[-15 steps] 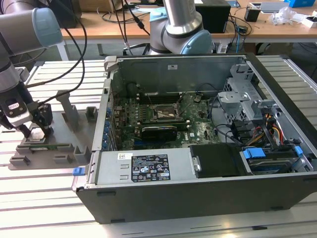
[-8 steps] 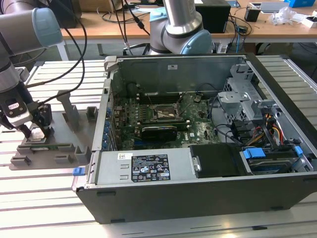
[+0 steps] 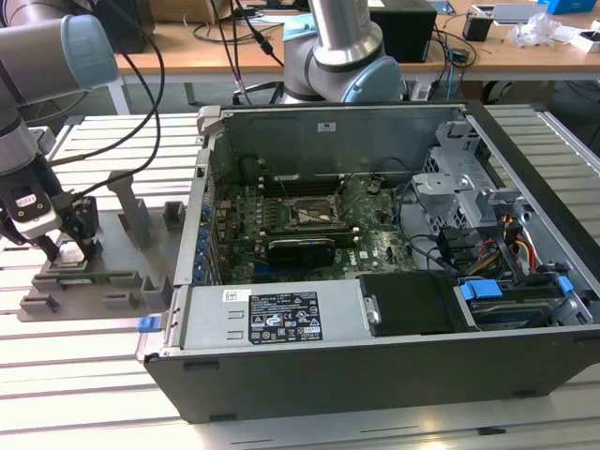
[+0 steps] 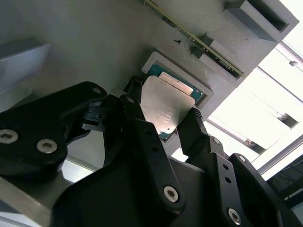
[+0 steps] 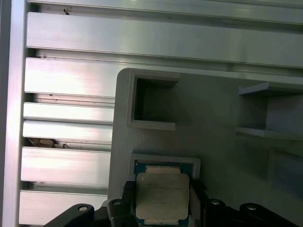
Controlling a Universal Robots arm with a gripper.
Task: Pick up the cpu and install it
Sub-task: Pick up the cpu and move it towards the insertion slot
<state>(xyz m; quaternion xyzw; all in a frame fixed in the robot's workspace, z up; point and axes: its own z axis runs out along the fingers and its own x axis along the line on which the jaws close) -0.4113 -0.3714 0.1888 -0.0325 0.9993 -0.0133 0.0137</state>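
- The gripper (image 3: pixel 70 246) of the grey robot arm (image 3: pixel 42 52) was seen lowered onto the grey plastic slotted holder block (image 3: pixel 122 281), at the exterior view's left, well apart from the open black computer case (image 3: pixel 375 366).
- The cpu (image 5: pixel 162 195), a small thin square chip with a shiny silver-grey metal top and a pale rim, was found lying in a shallow square recess of the holder block (image 5: pixel 213 109), with its green edge showing around the metal top.
- In both wrist views the black fingers (image 5: pixel 128 191) were seen drawn in against two opposite edges of the cpu (image 4: pixel 165 100), so that the chip was clasped between them; the gripper (image 4: pixel 163 111) was thus narrowed to the chip's width.
- The cpu was seen flat and level within its recess, not lifted clear of the block (image 4: pixel 94 42).
- A deeper, empty rectangular pocket (image 5: pixel 151 101) was noted in the holder near the recess.
- The holder block was seen resting on a table of ribbed aluminium slats (image 5: pixel 71 75).
- Inside the case, the dark square metal-framed socket (image 3: pixel 314 214) was seen on the green motherboard (image 3: pixel 375 239), far from the gripper (image 5: pixel 162 188).
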